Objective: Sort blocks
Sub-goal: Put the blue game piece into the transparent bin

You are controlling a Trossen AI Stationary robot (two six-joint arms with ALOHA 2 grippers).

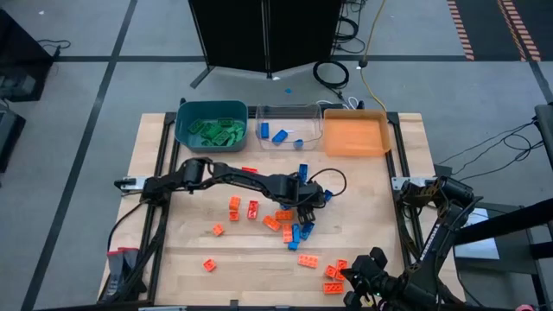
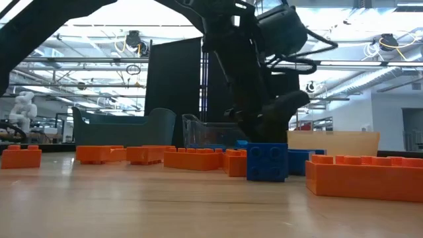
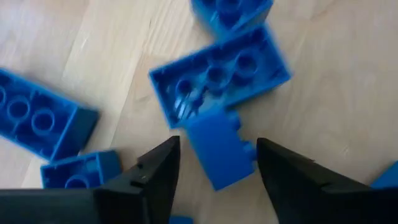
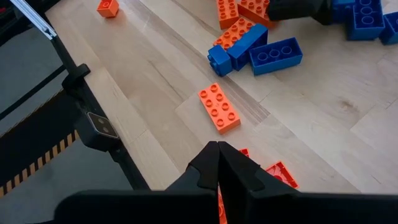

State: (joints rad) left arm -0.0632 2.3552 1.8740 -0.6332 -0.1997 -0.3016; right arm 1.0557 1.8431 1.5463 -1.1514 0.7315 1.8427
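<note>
Left tool (image 3: 217, 171) hangs low over the middle of the bench (image 1: 173, 250), fingers spread, with a small blue block (image 3: 219, 149) standing between them and a gap visible on both sides, so nothing is pinched yet. Just past that block lies a longer blue block (image 3: 219, 73), hollow side up and touching it; two more blue blocks (image 3: 37, 121) sit just beside the left finger (image 3: 158, 171). From overhead the same cluster of blue and orange-red blocks (image 1: 289, 220) sits under the left arm, with other orange-red ones scattered toward the near edge. At the far edge stand the teal bin (image 1: 212, 125) holding green blocks, the clear bin (image 1: 289, 127) holding a few blue ones, and the orange bin (image 1: 354, 134), which looks bare. Judgement: step in hand is the grasp on the small blue block. To do it well, centre the fingers on the block, go low enough to catch the body, and close squarely so it does not twist or drag the touching long block along. Lift straight up before travelling to the clear bin. Right tool (image 4: 217, 163) waits near the near right corner, fingers pressed together, holding nothing.
</note>
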